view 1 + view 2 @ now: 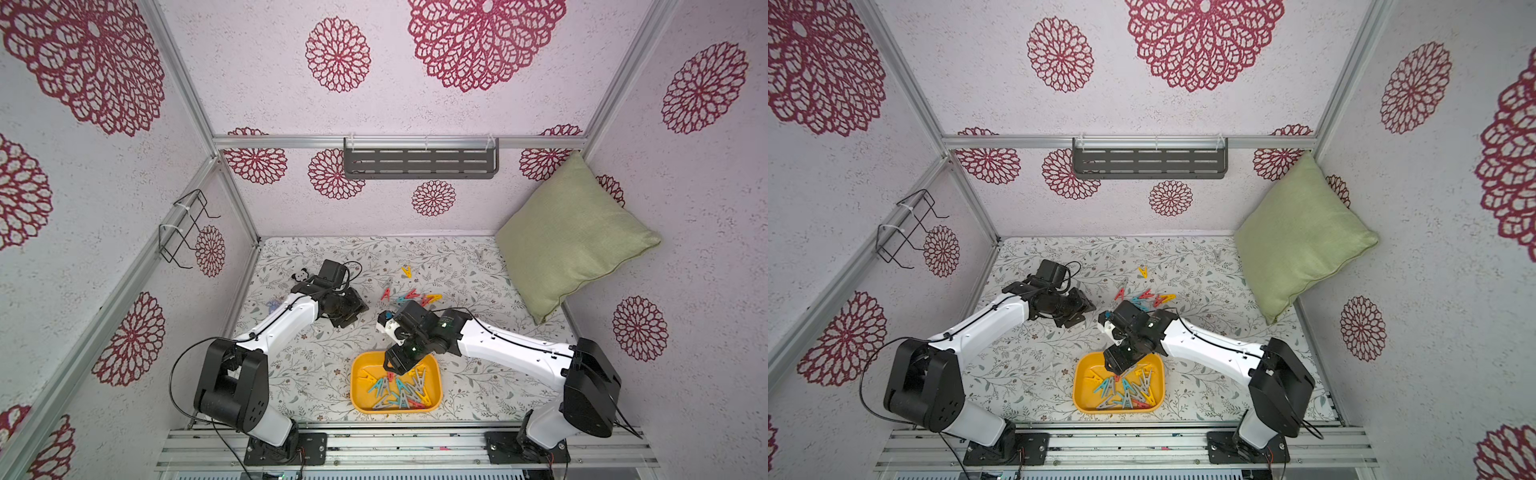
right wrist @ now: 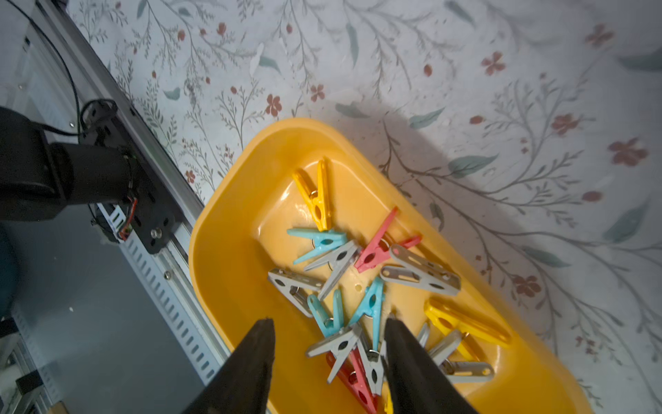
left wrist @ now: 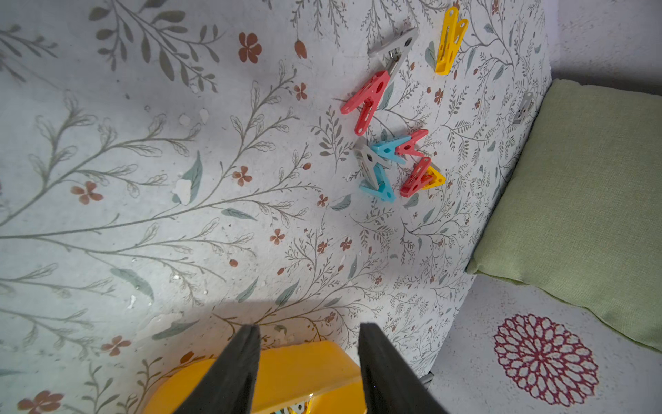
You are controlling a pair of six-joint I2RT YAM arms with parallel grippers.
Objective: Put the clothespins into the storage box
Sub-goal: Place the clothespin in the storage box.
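While hovering released and empty over the storage box (image 1: 360,364) at the worktop's front edge, raise right end effector (image 2: 327,324) straight up, then target loose clothespins (image 1: 412,295) nearer the centre; keep left end effector (image 3: 310,328), also released, clear.

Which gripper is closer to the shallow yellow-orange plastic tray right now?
Right. The right gripper hangs open directly over the shallow yellow-orange plastic tray, above the clothespins in it. The left gripper, also open, is off the tray, past its far left corner.

White arm links (image 1: 286,320), black joints (image 1: 232,386), thin black cables (image 1: 171,376)
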